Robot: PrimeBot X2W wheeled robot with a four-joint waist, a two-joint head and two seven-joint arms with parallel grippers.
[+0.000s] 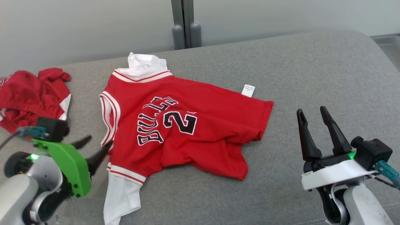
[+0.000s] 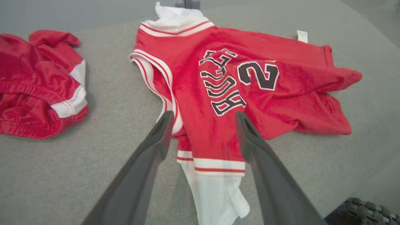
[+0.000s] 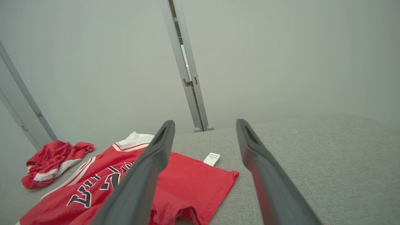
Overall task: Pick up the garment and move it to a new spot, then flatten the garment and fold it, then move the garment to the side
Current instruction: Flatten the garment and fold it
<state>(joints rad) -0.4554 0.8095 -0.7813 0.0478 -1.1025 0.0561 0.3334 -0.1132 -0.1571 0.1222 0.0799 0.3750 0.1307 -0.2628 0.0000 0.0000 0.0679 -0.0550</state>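
The garment [image 1: 187, 131] is a red sleeveless-style jersey with black lettering, white trim and white sleeves, lying spread but wrinkled on the grey padded surface [image 1: 312, 68]. A white label [image 1: 248, 90] sticks out at its far hem. My left gripper [image 1: 99, 141] stands open at the jersey's left edge, by the armhole and near sleeve; in the left wrist view its fingers [image 2: 156, 147] straddle the jersey [image 2: 250, 93] without pinching it. My right gripper [image 1: 312, 110] is open with nothing between its fingers, on bare surface to the right of the hem. The jersey [image 3: 187, 187] lies to its left.
A crumpled pair of red shorts [image 1: 31, 100] with white side panels lies at the far left, close to my left arm. A grey post [image 1: 184, 25] stands behind the surface against a pale wall. The surface curves down at its right edge.
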